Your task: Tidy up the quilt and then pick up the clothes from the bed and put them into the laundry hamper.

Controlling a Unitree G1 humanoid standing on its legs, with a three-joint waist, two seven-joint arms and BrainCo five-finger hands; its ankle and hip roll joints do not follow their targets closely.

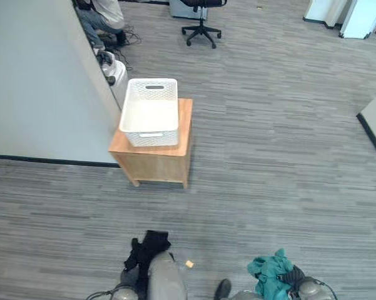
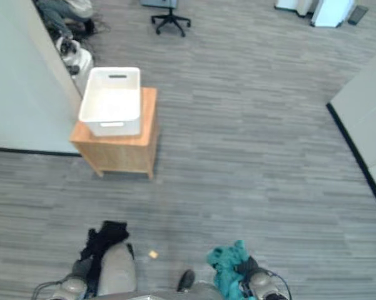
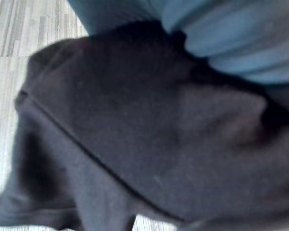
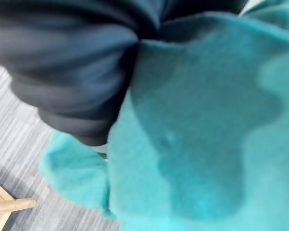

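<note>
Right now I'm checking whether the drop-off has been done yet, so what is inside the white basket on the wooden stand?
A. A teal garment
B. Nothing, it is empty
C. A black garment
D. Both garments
B: the white basket on the wooden stand shows a bare inside, while the black garment and the teal garment are low at the near edge of the view, far from it.

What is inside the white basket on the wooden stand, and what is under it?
The basket looks empty: its bare white bottom shows, no clothes in it. Under it is the stand; the basket covers most of the stand's top, so that part is hidden.
</note>
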